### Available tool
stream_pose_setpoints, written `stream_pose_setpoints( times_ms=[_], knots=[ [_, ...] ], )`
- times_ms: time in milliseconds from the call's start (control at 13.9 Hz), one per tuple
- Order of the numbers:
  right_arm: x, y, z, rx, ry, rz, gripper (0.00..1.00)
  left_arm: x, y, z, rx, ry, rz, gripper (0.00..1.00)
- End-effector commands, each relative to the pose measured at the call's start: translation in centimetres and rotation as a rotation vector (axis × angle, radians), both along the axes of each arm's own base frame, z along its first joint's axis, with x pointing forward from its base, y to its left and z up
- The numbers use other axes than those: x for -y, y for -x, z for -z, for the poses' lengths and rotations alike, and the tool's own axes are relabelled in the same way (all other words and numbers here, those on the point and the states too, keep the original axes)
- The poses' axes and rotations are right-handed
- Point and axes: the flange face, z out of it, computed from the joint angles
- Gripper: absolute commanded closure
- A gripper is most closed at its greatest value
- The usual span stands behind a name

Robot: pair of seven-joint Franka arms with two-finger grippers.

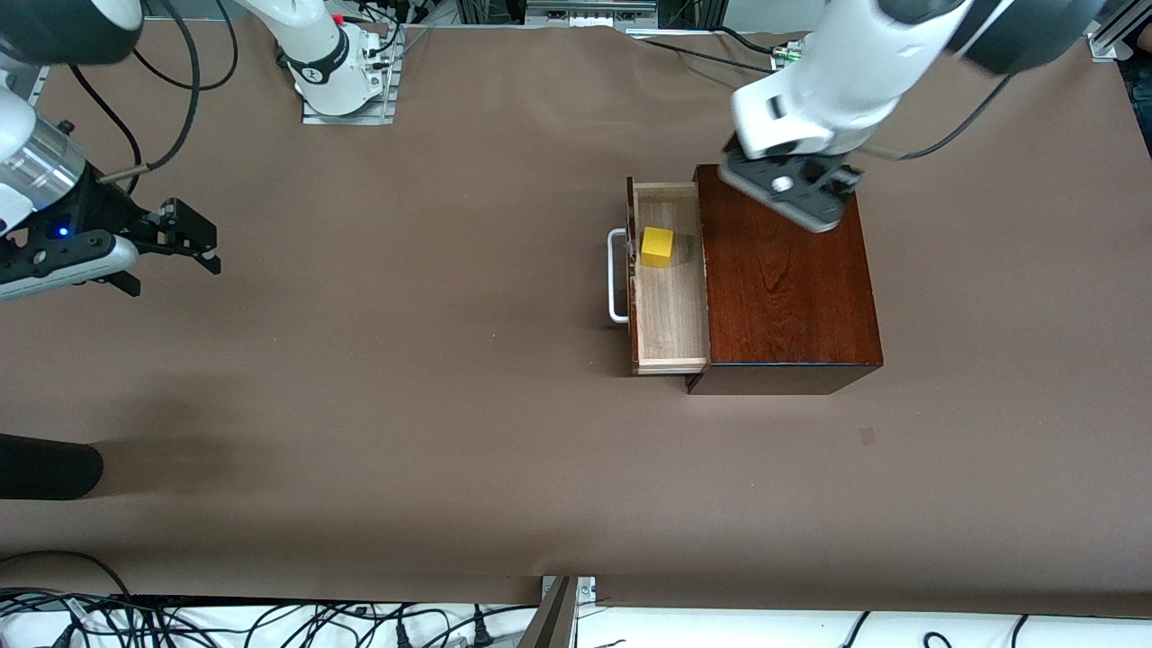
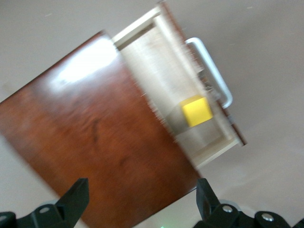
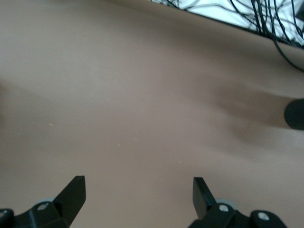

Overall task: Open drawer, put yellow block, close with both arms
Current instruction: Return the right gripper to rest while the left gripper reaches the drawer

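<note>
The drawer (image 1: 670, 297) sits pulled out of the dark box (image 1: 792, 279), a little right of the middle of the front view, and the yellow block (image 1: 658, 247) already lies inside it, close to the drawer's front wall and the white handle (image 1: 617, 276). So the job left is to push the drawer shut. The left gripper (image 1: 792, 184) hangs over the top of the box, in the upper right of that view, and its fingers (image 2: 76, 197) are spread wide with nothing between them. The right gripper (image 1: 184, 238) waits at the left edge of the front view, over bare table (image 1: 405, 378), and it too is wide open and holds nothing. What could go wrong? If one arm shoves the handle hard and nothing holds the box, the whole box could slide across the table and not close. If the push lands on one end of the handle, the drawer may twist and jam. The block looks like it sits about as high as the drawer's walls, so it might catch on the box edge. The left arm might also bump the box top on its way down.
</note>
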Motion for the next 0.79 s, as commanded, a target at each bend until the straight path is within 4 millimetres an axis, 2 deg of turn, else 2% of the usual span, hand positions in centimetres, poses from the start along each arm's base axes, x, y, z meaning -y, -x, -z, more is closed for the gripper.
stream_pose_setpoints(
  times_ms=[0, 72, 215, 358, 502, 717],
  knots=[
    [0.8, 1.9, 1.8, 0.005, 0.017, -0.006, 0.0, 6.7, -1.2, 1.2, -0.012, 0.128, 0.101, 0.0],
    [1.0, 2.0, 2.3, -0.001, 0.021, -0.001, 0.0, 8.3, -1.2, 1.8, 0.006, 0.153, 0.114, 0.0],
    [1.1, 2.1, 2.4, -0.007, 0.022, 0.008, 0.0, 10.6, -2.6, 3.9, 0.077, 0.233, 0.125, 0.0],
    [1.2, 2.0, 2.5, -0.015, 0.023, 0.012, 0.0, 14.3, -2.7, 7.6, 0.129, 0.24, 0.231, 0.0],
    [1.2, 2.1, 2.6, -0.019, 0.023, 0.014, 0.0, 16.4, -2.6, 11.3, 0.12, 0.234, 0.435, 0.0],
    [1.2, 1.9, 2.2, -0.012, 0.023, 0.009, 0.0, 20.8, -0.7, 16.5, 0.1, 0.286, 0.649, 0.0]
  ],
)
